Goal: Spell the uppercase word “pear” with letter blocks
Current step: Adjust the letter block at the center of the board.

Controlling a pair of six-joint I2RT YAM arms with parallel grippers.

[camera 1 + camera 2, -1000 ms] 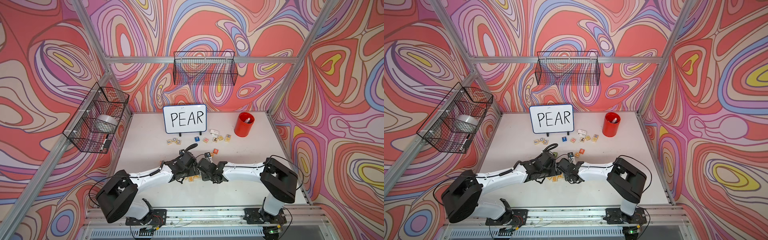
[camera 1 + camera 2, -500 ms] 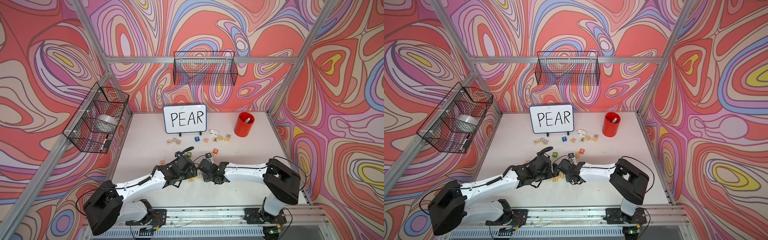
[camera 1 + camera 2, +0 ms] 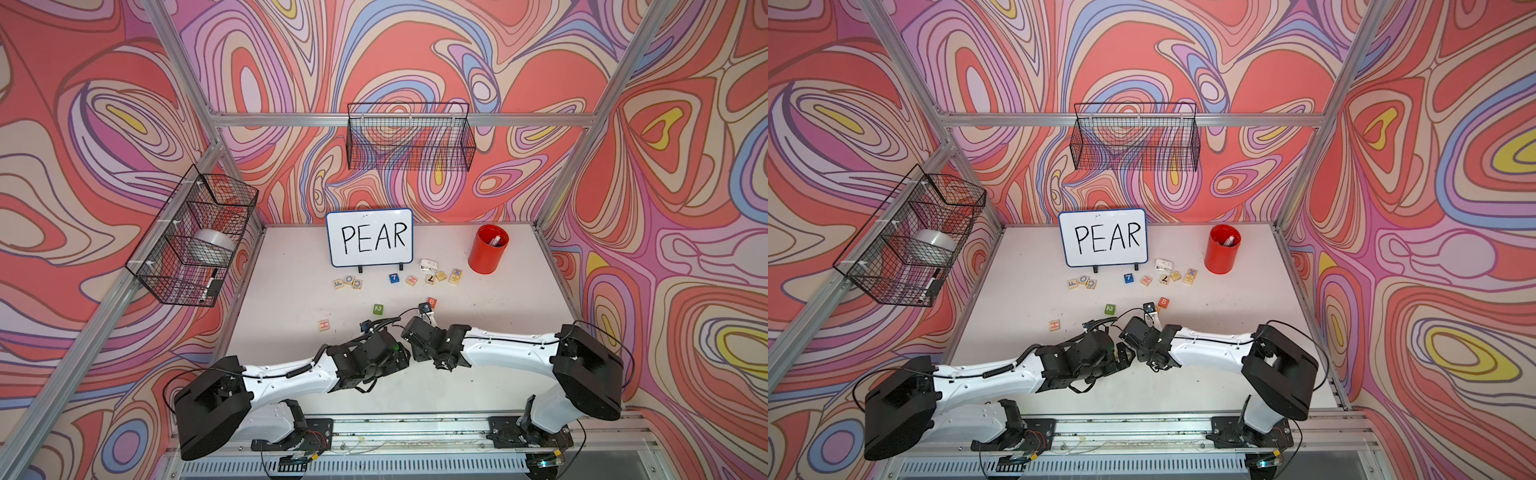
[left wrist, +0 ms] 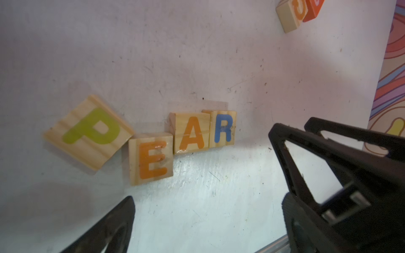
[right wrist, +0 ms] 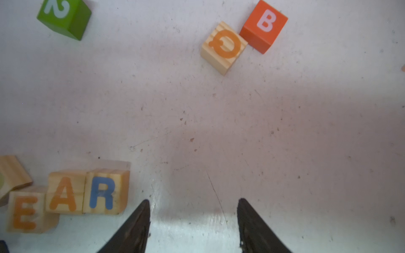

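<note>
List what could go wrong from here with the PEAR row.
1. The P block lies skewed, its corner right by the E block; straightening it may shove E further out of line.
2. The open right gripper sits close beside the R block; a sideways drift could push it.

Both top views: high overhead, facing steeply down onto the whole surface [image 3: 291,299]. Wrist views: close to the surface, facing past the left hand [image 4: 201,168] and the right hand [image 5: 194,202]; both share the A block [image 4: 191,132] and R block [image 4: 222,129] near the hands.
</note>
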